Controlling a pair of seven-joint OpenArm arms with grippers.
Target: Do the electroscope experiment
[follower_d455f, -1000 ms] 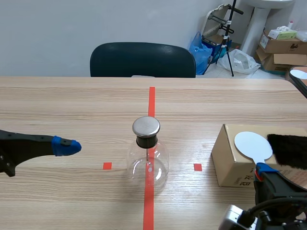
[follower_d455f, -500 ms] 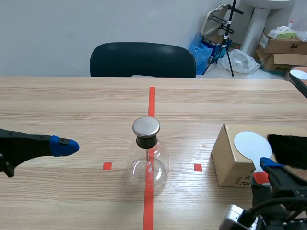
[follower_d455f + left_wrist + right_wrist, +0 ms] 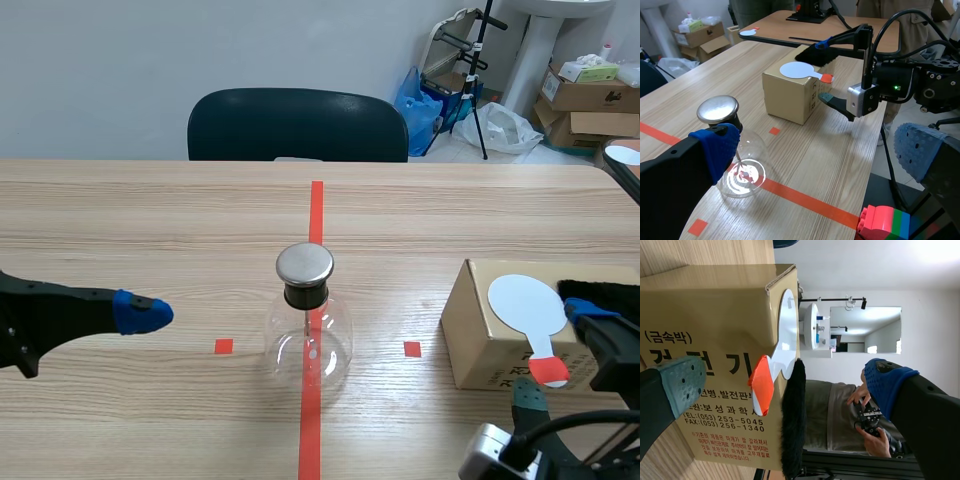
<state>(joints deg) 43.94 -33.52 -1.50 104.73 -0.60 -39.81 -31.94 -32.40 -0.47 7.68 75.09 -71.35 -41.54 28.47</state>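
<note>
My right gripper [image 3: 785, 382] is wide open. Its fingers straddle the orange handle tip [image 3: 548, 372] of the white paddle [image 3: 527, 303], one above and one below, and I see neither touching it. The paddle lies flat on top of the cardboard box [image 3: 478, 335], with its handle poking out over the near edge. A black fur strip [image 3: 600, 298] lies just beside it on the same box top. My left gripper [image 3: 817, 147] is also spread wide and holds nothing. In the scene view it hangs over the table [image 3: 150, 220], off to the side of the flask [image 3: 308, 335] and apart from it. The flask stands upright on the red tape line [image 3: 311, 430] mid-table, with its metal cap [image 3: 304, 264] on.
</note>
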